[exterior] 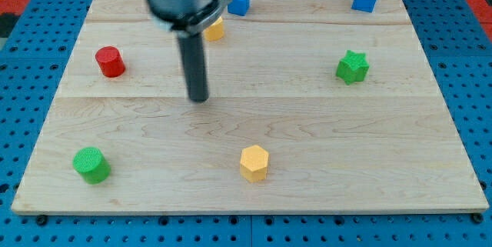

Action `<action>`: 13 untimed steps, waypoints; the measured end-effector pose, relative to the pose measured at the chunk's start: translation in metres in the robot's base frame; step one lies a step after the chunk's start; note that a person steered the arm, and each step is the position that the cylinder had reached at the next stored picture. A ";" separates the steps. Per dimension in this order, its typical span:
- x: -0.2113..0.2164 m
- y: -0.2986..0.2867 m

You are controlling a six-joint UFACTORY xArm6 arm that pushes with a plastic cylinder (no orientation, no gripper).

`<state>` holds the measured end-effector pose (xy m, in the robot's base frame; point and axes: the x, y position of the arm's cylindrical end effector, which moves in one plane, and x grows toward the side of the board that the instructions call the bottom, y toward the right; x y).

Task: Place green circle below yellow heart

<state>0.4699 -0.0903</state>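
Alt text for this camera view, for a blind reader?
My tip rests mid-board, far from the green circle at the view's bottom left; the yellow heart sits half hidden behind the rod near the top.

Dark rod hanging upright from a grey cylindrical mount at the view's top, left of centre, my tip (199,98) set down on the surface, touching nothing

board (307,124) | red cylinder (110,61) | green circle (91,164) | yellow hexagon (254,162) | green star (352,67)
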 end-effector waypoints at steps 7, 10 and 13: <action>0.128 -0.136; 0.027 -0.095; -0.003 0.027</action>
<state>0.4669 -0.0629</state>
